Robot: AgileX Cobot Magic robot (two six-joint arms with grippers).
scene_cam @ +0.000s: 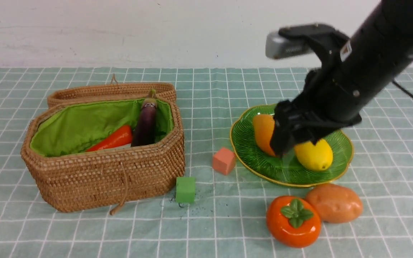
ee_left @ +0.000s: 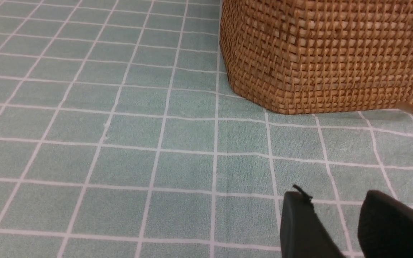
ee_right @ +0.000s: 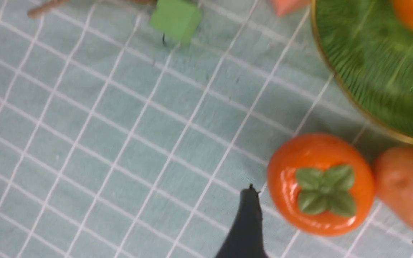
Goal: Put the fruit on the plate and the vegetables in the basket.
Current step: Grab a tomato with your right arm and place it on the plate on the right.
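Observation:
The wicker basket [scene_cam: 102,179] stands open at the left and holds the purple eggplant [scene_cam: 145,122] and the red chili pepper. On the green plate [scene_cam: 264,161] lie the mango [scene_cam: 263,132] and the lemon [scene_cam: 316,156]. The persimmon [scene_cam: 293,222] and the brown potato [scene_cam: 335,203] touch each other on the cloth in front of the plate. My right gripper [scene_cam: 294,145] hangs open above the plate; in its wrist view the gripper [ee_right: 339,188] frames the persimmon [ee_right: 321,182] lying below it. My left gripper [ee_left: 335,195] is empty, fingers apart, near the basket's outer wall [ee_left: 317,53].
A green cube [scene_cam: 185,189] lies by the basket's front corner and a pink cube [scene_cam: 223,161] by the plate's left rim. The basket lid [scene_cam: 109,91] is folded back behind it. A cord loop [scene_cam: 122,200] hangs down the basket's front.

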